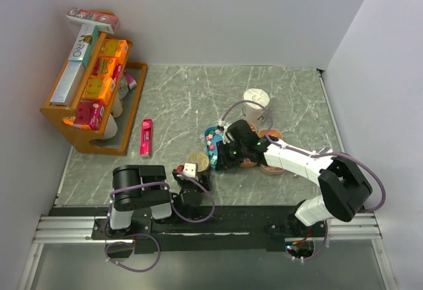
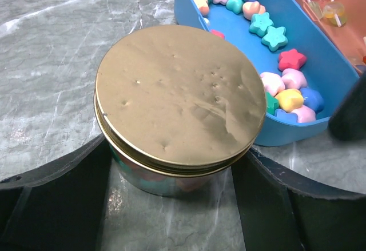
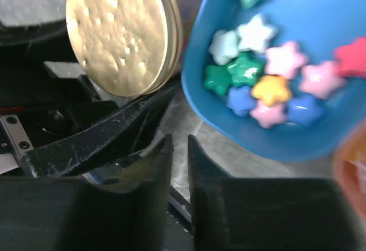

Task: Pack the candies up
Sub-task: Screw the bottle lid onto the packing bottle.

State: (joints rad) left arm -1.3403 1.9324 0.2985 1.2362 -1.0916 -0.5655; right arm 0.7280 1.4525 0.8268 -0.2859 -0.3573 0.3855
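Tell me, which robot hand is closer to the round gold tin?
The left hand. Its open fingers sit on either side of the gold tin. The right hand is nearly closed and empty, over by the blue tray of candies, beside the tin.

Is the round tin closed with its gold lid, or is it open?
Closed. In the left wrist view the gold lid sits flat on the round tin, covering its whole mouth, and the rim edges line up all around.

Black left arm, white-and-black right arm, looping purple cables, scuffed black fingers
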